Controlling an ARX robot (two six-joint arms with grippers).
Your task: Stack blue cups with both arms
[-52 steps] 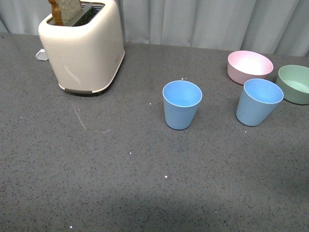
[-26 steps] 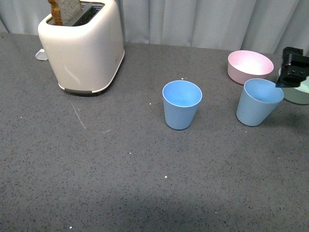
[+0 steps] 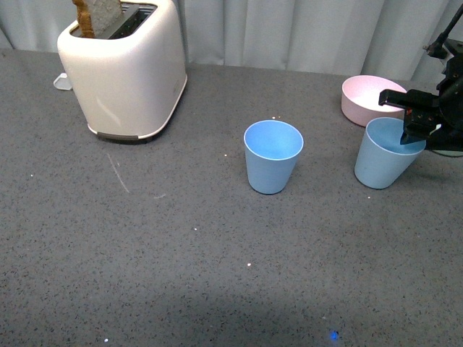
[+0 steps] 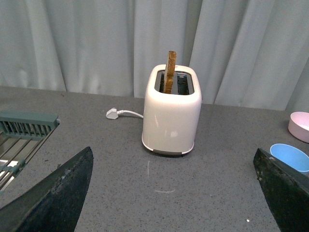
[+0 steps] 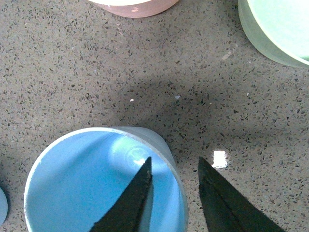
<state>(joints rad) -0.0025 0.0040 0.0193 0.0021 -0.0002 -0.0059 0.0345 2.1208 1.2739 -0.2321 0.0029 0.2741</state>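
Two light-blue cups stand upright on the grey table. The middle cup (image 3: 273, 156) stands alone; its rim also shows in the left wrist view (image 4: 289, 157). The right cup (image 3: 382, 157) stands in front of the pink bowl. My right gripper (image 3: 418, 119) is closing at this cup's far right rim. In the right wrist view the right gripper (image 5: 175, 160) straddles the right cup's (image 5: 82, 188) wall, one finger (image 5: 130, 203) inside and one outside, gripping nothing. My left gripper (image 4: 172, 152) is open and empty, well back from the toaster, and out of the front view.
A cream toaster (image 3: 123, 69) holding a slice of toast stands at the back left. A pink bowl (image 3: 369, 97) and a green bowl (image 5: 277, 29) sit at the back right, close behind the right cup. A grey-green rack (image 4: 24, 128) shows in the left wrist view.
My right gripper has come into the front view from the right and moved left onto the right cup's rim. The cups have not moved.
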